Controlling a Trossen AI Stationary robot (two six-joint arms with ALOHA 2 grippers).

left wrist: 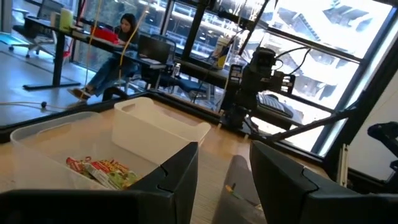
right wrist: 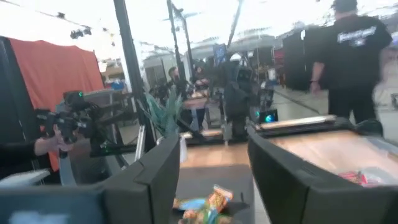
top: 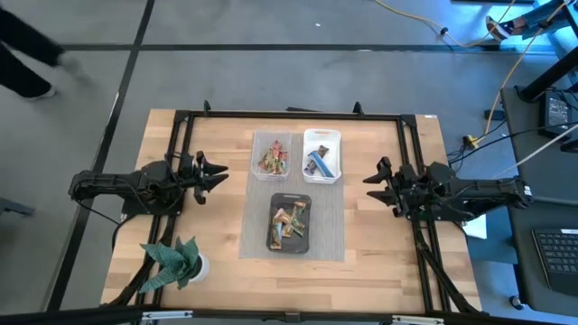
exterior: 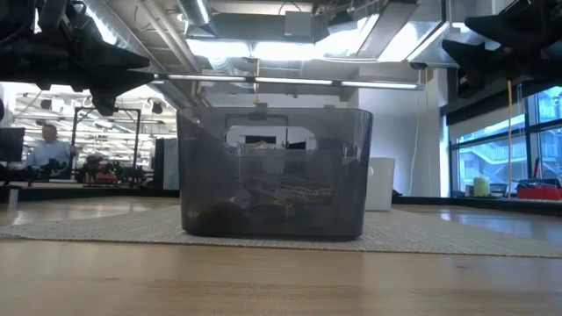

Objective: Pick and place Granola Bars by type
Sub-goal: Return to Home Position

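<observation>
Foil-wrapped Granola Bars (top: 289,224) look light, crinkly, slippery, best pinched across the middle; left claw (top: 217,174) and right claw (top: 372,177) both hang open.

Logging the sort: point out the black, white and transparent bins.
black bin (top: 290,195): high view, rim edge facing the other bins.
white bin (top: 340,158): high view, rim on the picture's right.
transparent bin (top: 253,155): high view, rim on the picture's left.

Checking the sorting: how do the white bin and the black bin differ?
The white bin holds blue bars; the black bin holds yellow-green bars. The white bin stands beside the clear bin; the black bin stands alone. Both are rectangular and rest on the grey mat.
</observation>
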